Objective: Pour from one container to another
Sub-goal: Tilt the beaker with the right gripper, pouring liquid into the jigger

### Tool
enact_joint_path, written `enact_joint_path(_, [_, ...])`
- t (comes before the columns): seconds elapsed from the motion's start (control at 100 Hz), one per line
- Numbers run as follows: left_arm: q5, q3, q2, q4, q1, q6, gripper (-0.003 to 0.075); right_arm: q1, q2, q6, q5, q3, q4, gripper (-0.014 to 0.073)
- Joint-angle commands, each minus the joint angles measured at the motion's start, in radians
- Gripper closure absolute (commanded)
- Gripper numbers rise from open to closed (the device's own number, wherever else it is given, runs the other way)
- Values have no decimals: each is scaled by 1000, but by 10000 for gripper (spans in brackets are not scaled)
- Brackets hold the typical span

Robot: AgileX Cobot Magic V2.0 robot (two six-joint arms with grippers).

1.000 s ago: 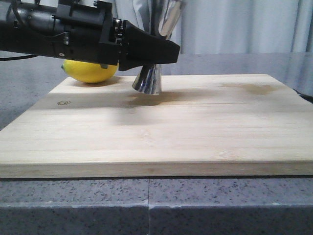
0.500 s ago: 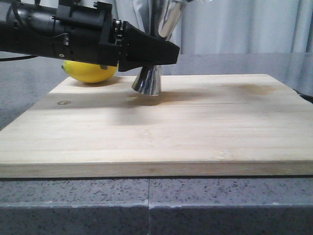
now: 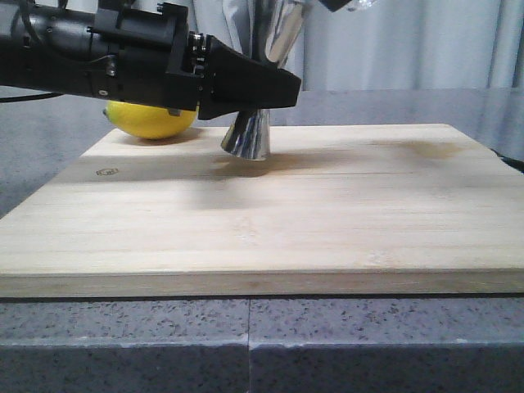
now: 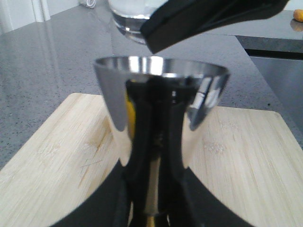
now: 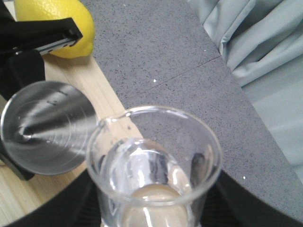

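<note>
You're lined up for the pour, so tip the beaker slowly and keep its lip right over the jigger mouth, since that opening looks narrow and a fast tilt would likely splash onto the cutting board. Your left gripper is clamped on the jigger's waist, holding it upright near the board's far left corner, just beside the lemon. Your right gripper seems wrapped around the beaker, held above the jigger. Beaker's clear glass; the jigger's shiny steel and flares at both ends.
</note>
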Motion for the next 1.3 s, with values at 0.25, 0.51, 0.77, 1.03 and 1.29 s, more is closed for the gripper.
enact_joint_path(0.25, [108, -28, -46, -87, -10, -4, 739, 24, -25, -97, -44, -40, -28, 322])
enact_joint_path(0.51, [108, -28, -46, -87, -10, -4, 739, 24, -25, -139, -30, -40, -39, 322])
enact_joint_path(0.77, [108, -28, -46, -87, -10, -4, 739, 24, -25, -188, -30, -40, -42, 322])
enact_joint_path(1.03, [108, -28, -46, -87, -10, -4, 739, 24, -25, -188, -33, -40, -91, 322])
enact_joint_path(1.29, [108, -28, -46, -87, -10, -4, 739, 24, -25, -188, -44, -40, -111, 322])
